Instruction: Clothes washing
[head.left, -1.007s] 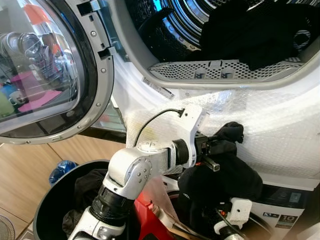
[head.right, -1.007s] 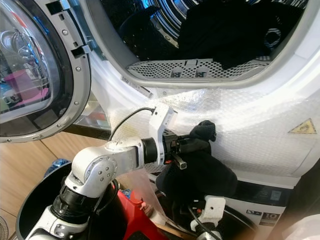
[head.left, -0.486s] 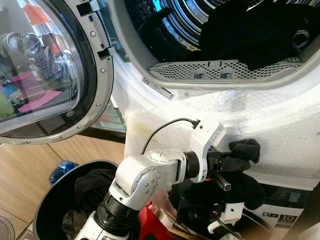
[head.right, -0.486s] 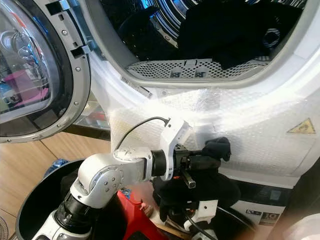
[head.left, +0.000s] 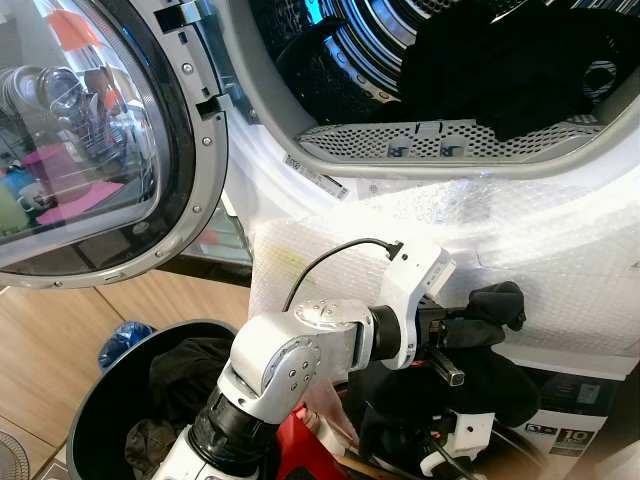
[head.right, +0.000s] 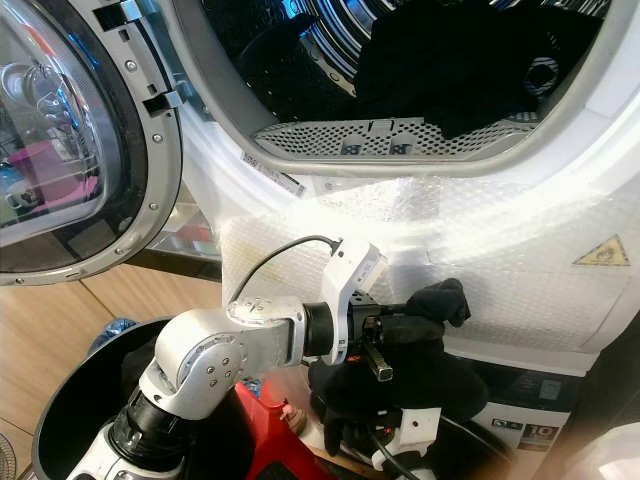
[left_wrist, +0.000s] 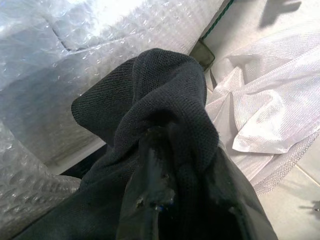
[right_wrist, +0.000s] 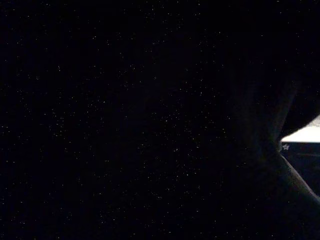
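Observation:
The washing machine's drum (head.left: 345, 60) stands open above, with black clothes (head.left: 500, 70) lying inside near its perforated lip. My left gripper (head.left: 483, 318) reaches to the right across the machine's bubble-wrapped front, below the opening, and is shut on a black garment (head.left: 470, 380). The garment wraps over the fingertips and hangs down in a bundle. In the left wrist view the same dark knit cloth (left_wrist: 165, 115) covers the fingers. My right gripper's white wrist (head.left: 463, 437) pokes out beneath the bundle, and its tip is buried in the cloth.
The round glass door (head.left: 100, 150) hangs open at the left. A black laundry basket (head.left: 105, 405) holding dark clothes stands in front of the wood cabinets at lower left. Something red (head.left: 300, 450) lies beside it. A white fabric (left_wrist: 265, 110) lies past the garment in the left wrist view.
My left gripper has carried the black garment to the right and slightly down along the machine's front. The right wrist has stayed at about the same height under the bundle.

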